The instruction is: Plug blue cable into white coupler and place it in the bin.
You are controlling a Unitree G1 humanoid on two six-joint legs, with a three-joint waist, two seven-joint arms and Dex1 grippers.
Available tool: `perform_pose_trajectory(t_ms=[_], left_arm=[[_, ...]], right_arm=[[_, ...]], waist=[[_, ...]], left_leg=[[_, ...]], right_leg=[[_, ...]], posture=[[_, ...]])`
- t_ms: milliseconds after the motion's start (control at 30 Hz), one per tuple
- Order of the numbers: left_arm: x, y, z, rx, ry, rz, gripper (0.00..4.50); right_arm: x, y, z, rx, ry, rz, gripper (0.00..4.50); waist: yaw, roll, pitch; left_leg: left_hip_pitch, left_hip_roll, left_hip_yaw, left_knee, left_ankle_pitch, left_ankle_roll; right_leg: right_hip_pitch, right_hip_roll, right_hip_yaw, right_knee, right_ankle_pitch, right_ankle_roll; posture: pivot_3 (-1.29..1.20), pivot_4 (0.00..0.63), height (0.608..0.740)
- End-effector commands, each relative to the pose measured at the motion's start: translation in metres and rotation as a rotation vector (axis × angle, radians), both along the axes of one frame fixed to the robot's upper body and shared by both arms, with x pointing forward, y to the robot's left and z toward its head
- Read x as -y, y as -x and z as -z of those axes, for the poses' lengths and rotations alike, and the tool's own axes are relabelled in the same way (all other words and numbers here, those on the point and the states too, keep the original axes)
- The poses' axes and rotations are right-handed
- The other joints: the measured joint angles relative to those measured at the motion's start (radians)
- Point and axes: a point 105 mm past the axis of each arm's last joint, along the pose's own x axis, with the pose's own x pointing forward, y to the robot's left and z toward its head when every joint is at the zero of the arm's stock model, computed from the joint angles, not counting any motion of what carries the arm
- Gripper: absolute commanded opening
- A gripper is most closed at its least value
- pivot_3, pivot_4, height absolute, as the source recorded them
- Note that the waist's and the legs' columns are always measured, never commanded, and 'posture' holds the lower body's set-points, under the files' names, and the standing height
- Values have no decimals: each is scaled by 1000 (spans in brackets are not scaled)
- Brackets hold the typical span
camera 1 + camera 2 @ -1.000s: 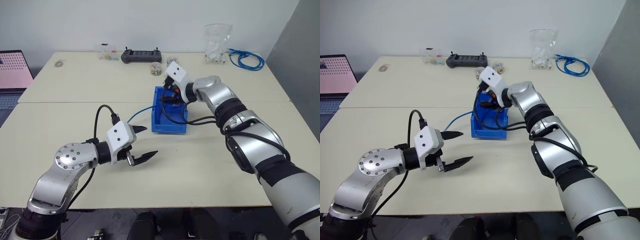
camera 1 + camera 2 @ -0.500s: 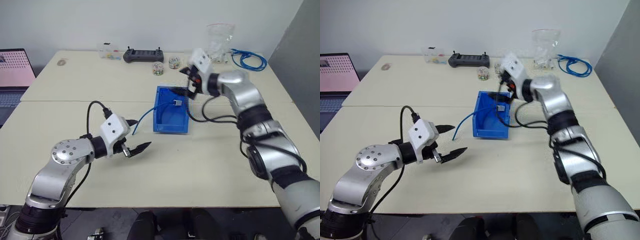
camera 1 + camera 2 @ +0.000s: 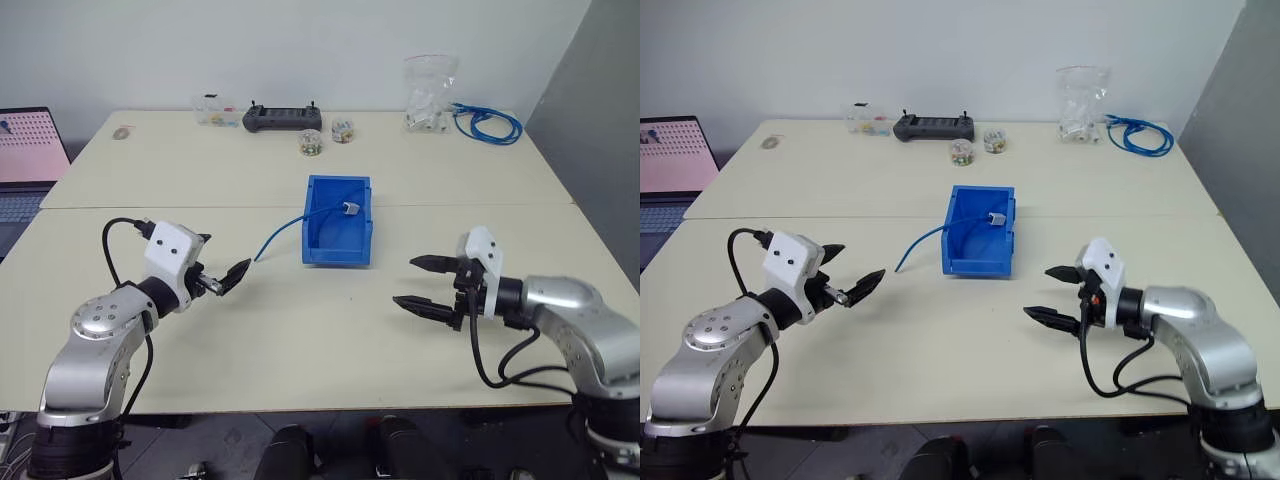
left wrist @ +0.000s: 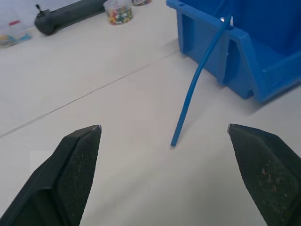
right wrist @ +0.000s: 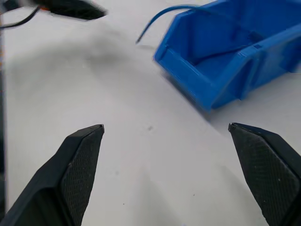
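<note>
Jaws spread wide on both sides, nothing pinched. Nearest, at lower right of the head view, the right gripper (image 3: pixel 428 283) hung over bare worktop (image 3: pixel 320 360), pointing toward frame left, with the bin (image 3: pixel 338 252) up and left of it, well apart. At lower left, the left gripper (image 3: pixel 228 272) pointed toward frame right, and it looked the nearer one to the loose tail of the blue cable (image 3: pixel 285 229).

That cable was the relation to watch. Its free end sat on the worktop just ahead of the left gripper's tips; in the left wrist view it lay between the two open fingers (image 4: pixel 77 162) but further out, not touching. From there its long axis ran up and right, climbed over the bin's left wall and ended inside at the white coupler (image 3: pixel 349 209), in the bin's far half.

By my reading, the plugged pair was already in the bin, with only the tail trailing outside.
</note>
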Motion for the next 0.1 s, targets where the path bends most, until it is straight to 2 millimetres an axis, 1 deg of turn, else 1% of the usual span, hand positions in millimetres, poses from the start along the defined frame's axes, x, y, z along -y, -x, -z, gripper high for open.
perform_pose_trajectory(t_ms=[33,100], left_arm=[[1,4,-10,67,31,-46,4500],[8,5,-8,77,70,-27,4500]], right_arm=[[4,-2,-5,123,-30,127,4494],[-1,-3,1,145,-38,143,4494]], waist=[[0,-1,-1],[0,-1,-1]], left_leg=[[0,0,0,0,0,0],[0,0,1,0,1,-1]], right_leg=[[0,0,0,0,0,0],[0,0,1,0,0,0]], posture=[[0,150,740],[0,150,740]])
